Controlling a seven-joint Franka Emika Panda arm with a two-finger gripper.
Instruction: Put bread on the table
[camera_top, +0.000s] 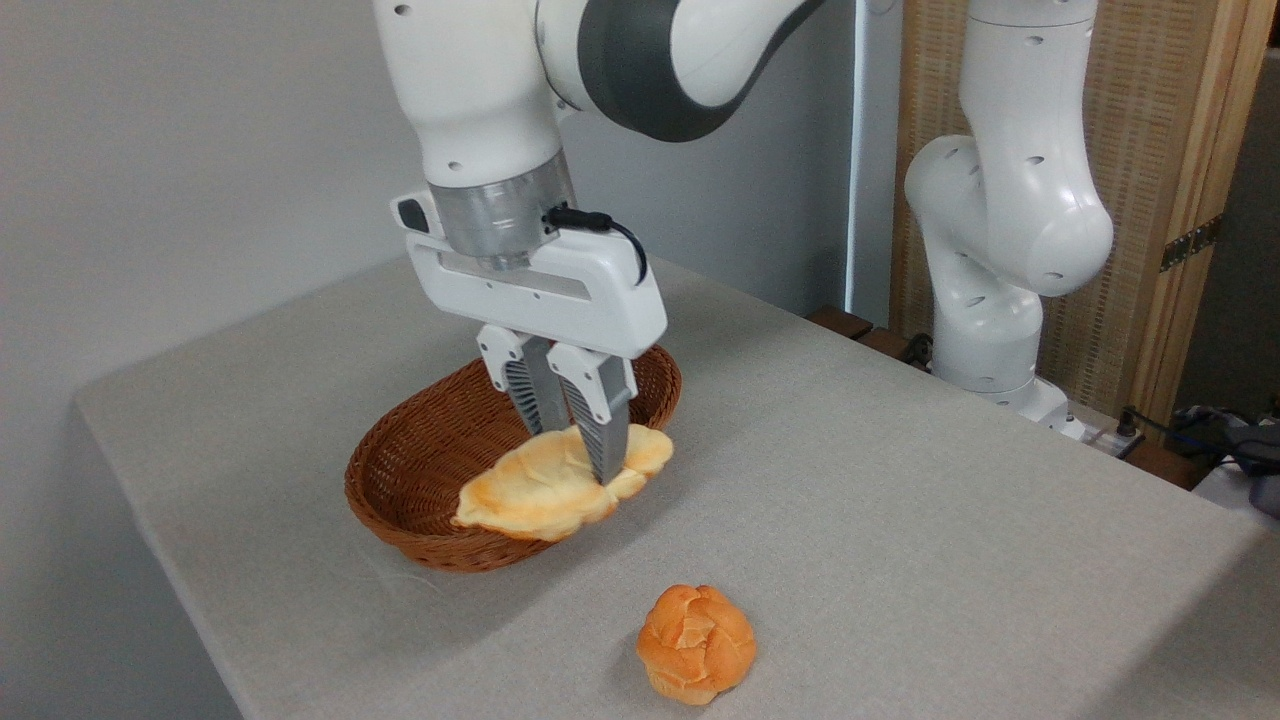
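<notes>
The bread (540, 490), a long pale golden loaf with pointed ends, hangs tilted over the front right rim of the wicker basket (420, 470). My gripper (585, 455) points straight down and is opening at the loaf's middle, one finger on each side. The loaf appears lifted clear of the grey table (900, 480); whether its lower edge still touches the basket rim I cannot tell.
A round orange-brown knotted bun (697, 643) lies on the table near the front edge, right of the basket. The arm's white base (990, 330) stands at the table's far right edge. A wooden screen and cables sit behind it.
</notes>
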